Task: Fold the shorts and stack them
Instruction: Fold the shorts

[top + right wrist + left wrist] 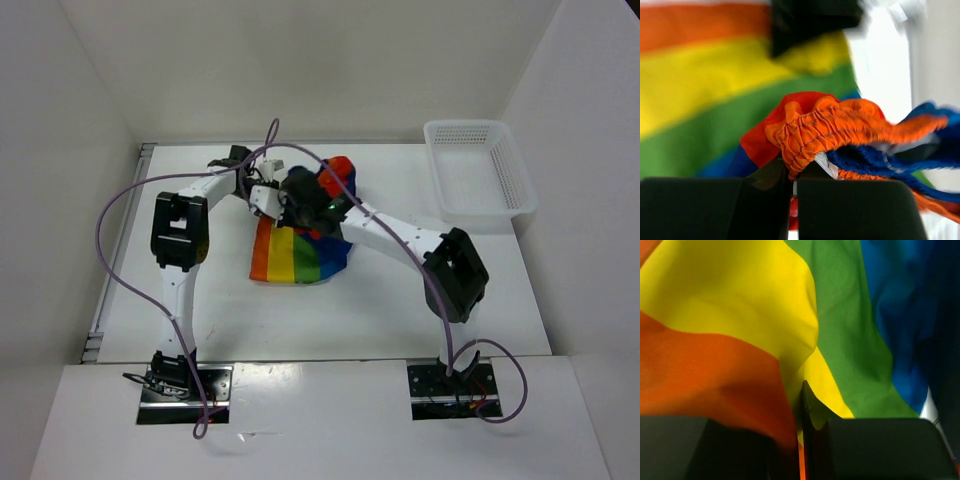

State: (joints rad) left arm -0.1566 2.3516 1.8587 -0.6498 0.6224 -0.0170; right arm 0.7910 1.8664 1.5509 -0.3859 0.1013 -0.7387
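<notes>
Nearest the arm bases: white counter [360, 310]. Next out are the shorts [298, 258], rainbow-striped, left of the white mesh basket [478, 172] and well apart from it. The lower striped part spreads on the counter; the upper part is bunched and lifted between both tools. The left tool [801, 452] is closed, with a fold of orange/yellow cloth pinched between its fingers and the stripes draping past it. The right tool [794, 192] is closed too, clamped on the gathered orange waistband [835, 127], with the blue part of the band trailing off sideways. There is a small white scrap at the pinch; drawstring or tag, cannot tell. From above, both tools sit close together over the middle of the shorts, about level with the basket's near rim. Handling, my read: light, very soft, no stiffness, so it drapes and creases wherever it is unsupported, and holds set close together let it collapse into a bunch. The cloth looks matte, not slippery, not fragile. The elastic band is the thickest and most grippable part, but it stretches and puckers, so edges won't line up unless it is held taut. Best holds are probably the two ends of the waistband, or a waistband corner plus a hem corner, spread wide. Farthest: the basket, at the far right corner of the counter.
</notes>
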